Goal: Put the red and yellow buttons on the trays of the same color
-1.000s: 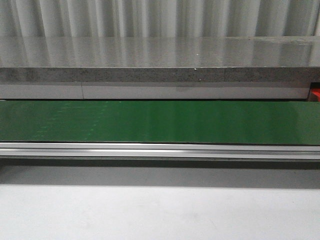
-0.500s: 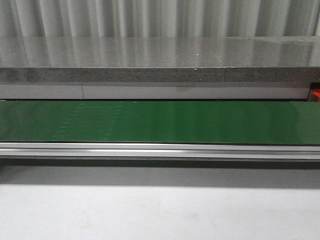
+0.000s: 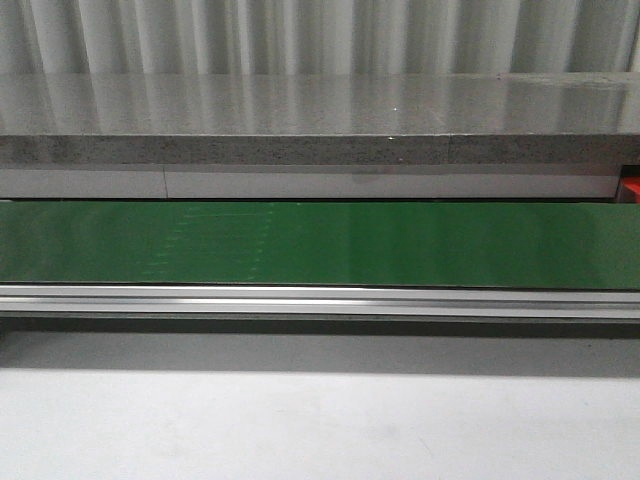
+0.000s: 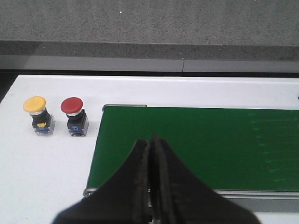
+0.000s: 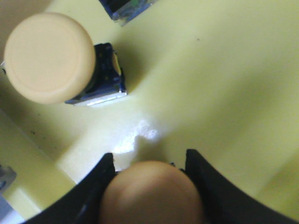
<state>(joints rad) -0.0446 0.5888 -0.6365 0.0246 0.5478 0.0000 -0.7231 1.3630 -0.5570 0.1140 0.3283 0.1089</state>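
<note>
In the right wrist view, my right gripper (image 5: 148, 156) is shut on a yellow button (image 5: 152, 191), its fingers pressed against both sides of the cap, just above the yellow tray (image 5: 210, 70). Another yellow button (image 5: 49, 56) stands upright on that tray. In the left wrist view, my left gripper (image 4: 153, 137) is shut with nothing in it, hanging over the end of the green belt (image 4: 210, 144). A yellow button (image 4: 36, 112) and a red button (image 4: 73, 112) stand side by side on the white surface beside the belt. No red tray is in view.
The front view holds only the green belt (image 3: 320, 245), its metal rail (image 3: 320, 300), a grey ledge behind and a red object (image 3: 632, 188) at the far right edge. A dark button base (image 5: 126, 7) sits on the yellow tray's far part.
Faint streaks on the green belt have shifted to the right across the front view. No arm shows there.
</note>
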